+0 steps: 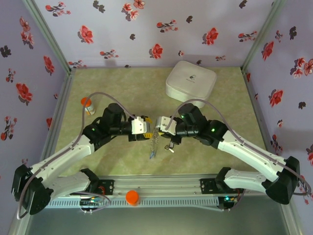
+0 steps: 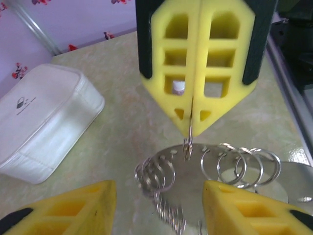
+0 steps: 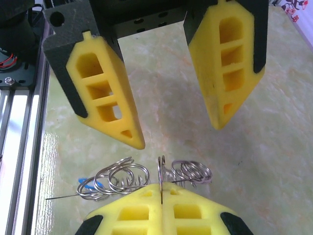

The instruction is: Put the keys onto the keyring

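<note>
The keyring [image 1: 155, 139] hangs between the two grippers at the table's middle, a hoop strung with several small split rings [image 2: 239, 164]. My right gripper [image 3: 161, 188] is shut on one upright ring [image 3: 160, 169] of it; it also shows from the front [image 2: 190, 128]. My left gripper [image 2: 160, 185] faces it, open, its fingers [image 3: 110, 98] on either side of the ring cluster [image 2: 156, 174] without touching. A blue-headed key [image 3: 89, 184] dangles at the low end [image 1: 152, 154]. A dark-headed key [image 1: 171, 146] lies on the table just right of the hoop.
A white rounded box [image 1: 190, 81] sits at the back right of the table. A small white cylinder with an orange cap [image 1: 88, 104] stands at the left. The metal rail [image 1: 161, 188] with an orange knob [image 1: 132, 197] runs along the near edge.
</note>
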{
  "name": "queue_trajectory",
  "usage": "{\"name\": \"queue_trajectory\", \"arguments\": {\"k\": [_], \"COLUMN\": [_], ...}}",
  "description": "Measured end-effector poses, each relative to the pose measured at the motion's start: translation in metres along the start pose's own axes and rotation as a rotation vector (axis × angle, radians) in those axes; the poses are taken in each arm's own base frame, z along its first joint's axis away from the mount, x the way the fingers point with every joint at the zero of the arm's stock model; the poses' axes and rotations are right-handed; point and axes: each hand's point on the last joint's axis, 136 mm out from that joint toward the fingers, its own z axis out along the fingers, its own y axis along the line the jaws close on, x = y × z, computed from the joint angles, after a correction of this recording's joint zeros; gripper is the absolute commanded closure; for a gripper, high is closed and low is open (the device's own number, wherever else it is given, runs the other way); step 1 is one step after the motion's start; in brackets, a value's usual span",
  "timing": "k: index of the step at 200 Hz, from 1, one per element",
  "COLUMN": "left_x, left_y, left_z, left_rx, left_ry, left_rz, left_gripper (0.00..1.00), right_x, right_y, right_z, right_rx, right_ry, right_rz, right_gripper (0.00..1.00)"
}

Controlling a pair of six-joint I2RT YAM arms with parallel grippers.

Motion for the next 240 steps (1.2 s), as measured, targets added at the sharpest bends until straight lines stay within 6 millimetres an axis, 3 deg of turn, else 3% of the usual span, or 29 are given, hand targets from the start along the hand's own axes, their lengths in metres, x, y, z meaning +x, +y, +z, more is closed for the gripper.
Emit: {"name": "queue_trajectory", "arguments": {"k": [47,64,85,120,139,149,178,216,240], "left_x": [-0.013,-0.015,-0.015,-0.012,-0.014,-0.013,0.001,0.000,0.002], "left_y": [-0.010,-0.013,-0.017,-0.019,-0.017,-0.018,-0.018,-0.005,0.002], "left_z": [0.007,0.008,0.009,0.009,0.009,0.010,0.016,0.016,0.015], "left_rx": [0.067,0.081,0.096,0.103,0.089,0.073,0.017,-0.056,-0.090], "left_ry": [-0.068,-0.078,-0.077,-0.067,-0.070,-0.073,-0.069,-0.078,-0.063], "left_rz": [-0.018,-0.019,-0.019,-0.029,-0.019,-0.015,-0.043,-0.081,-0.159], "left_gripper": [0.67,0.78,1.00,1.00,1.00,1.00,1.00,1.00,1.00], "right_x": [-0.007,-0.009,-0.007,-0.005,-0.005,-0.004,0.013,0.031,0.045], "right_y": [0.003,0.002,0.003,0.005,0.003,0.000,-0.003,-0.001,-0.013], "right_z": [-0.001,-0.001,0.001,0.002,0.000,-0.004,-0.018,-0.010,-0.010], "right_rx": [-0.001,0.006,0.002,0.001,0.021,0.054,0.121,0.130,0.215], "right_ry": [-0.010,-0.009,0.013,0.027,0.009,-0.024,-0.078,-0.066,-0.048], "right_rz": [-0.032,-0.039,-0.039,-0.040,-0.032,-0.015,0.049,0.180,0.342], "right_gripper": [1.00,1.00,1.00,1.00,0.69,0.64,0.63,0.64,0.65]}}
